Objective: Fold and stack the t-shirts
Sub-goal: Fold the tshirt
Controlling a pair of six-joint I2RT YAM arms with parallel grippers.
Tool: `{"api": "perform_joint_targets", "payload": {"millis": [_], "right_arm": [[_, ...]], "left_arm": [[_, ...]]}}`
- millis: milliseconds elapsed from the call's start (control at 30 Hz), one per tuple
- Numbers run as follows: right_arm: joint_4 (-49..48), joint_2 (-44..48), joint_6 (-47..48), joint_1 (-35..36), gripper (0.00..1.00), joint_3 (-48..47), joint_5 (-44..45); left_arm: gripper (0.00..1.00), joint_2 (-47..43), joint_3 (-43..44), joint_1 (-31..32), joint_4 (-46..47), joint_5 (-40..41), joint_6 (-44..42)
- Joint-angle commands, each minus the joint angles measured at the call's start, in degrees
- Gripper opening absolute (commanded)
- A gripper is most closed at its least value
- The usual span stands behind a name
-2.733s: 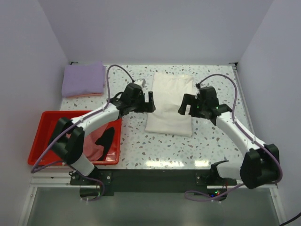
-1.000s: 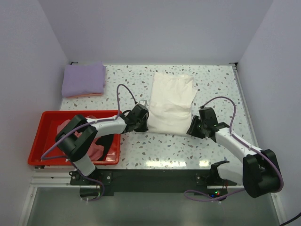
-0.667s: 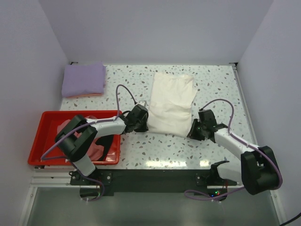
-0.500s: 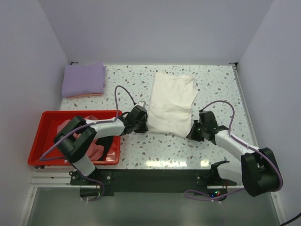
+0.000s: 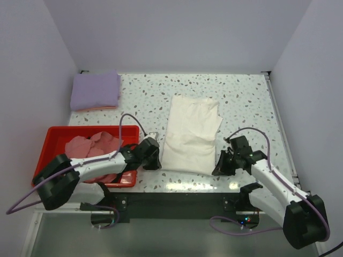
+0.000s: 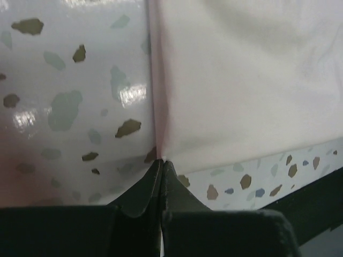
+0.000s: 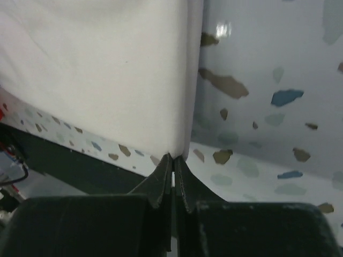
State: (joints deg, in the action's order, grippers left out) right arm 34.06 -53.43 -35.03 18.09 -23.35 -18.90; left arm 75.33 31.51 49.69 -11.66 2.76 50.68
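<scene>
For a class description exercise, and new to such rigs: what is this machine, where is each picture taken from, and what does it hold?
Two robot arms, bolted at the near edge of a speckled table. The wide picture looks down from above and behind; the other two come from wrist cameras. On it lie a cream t-shirt, a folded lavender t-shirt and a red tray holding pink cloth. The left arm and right arm each have jaws shut on a near corner of the cream t-shirt.

Matt cloth t-shirt (image 5: 190, 134), glossy speckled table (image 5: 246, 96)
</scene>
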Motion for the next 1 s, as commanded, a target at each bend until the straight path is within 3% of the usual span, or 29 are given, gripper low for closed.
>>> {"api": "perform_joint_targets", "payload": {"millis": [0,133,233,267,400,667,967], "right_arm": [[16.3,1.9,4.9,0.7,0.0,-7.1,-8.5],[34.3,2.1,11.9,0.9,0.0,-16.4,-8.2],[39.2,3.2,13.9,0.9,0.0,-19.1,-13.0],[41.8,4.2,15.3,0.8,0.0,-20.7,-18.3],[47.3,4.6,17.8,0.9,0.0,-22.9,-21.2],[49.0,5.3,19.2,0.9,0.0,-28.7,-28.9],[45.1,2.6,15.9,0.9,0.0,-32.3,-24.9]], "left_arm": [[0.0,-7.2,3.5,3.3,-10.6,2.0,3.2],[0.0,-13.3,9.7,5.5,-23.7,5.0,4.1],[0.0,-17.1,11.3,5.6,-29.0,5.4,5.7],[0.0,-20.8,12.2,6.1,-31.7,4.4,6.7],[0.0,-24.8,14.1,6.0,-34.2,5.3,7.1],[0.0,-30.2,21.6,6.0,-39.5,12.8,4.4],[0.0,-25.8,27.4,6.0,-39.3,22.8,2.6]]}}
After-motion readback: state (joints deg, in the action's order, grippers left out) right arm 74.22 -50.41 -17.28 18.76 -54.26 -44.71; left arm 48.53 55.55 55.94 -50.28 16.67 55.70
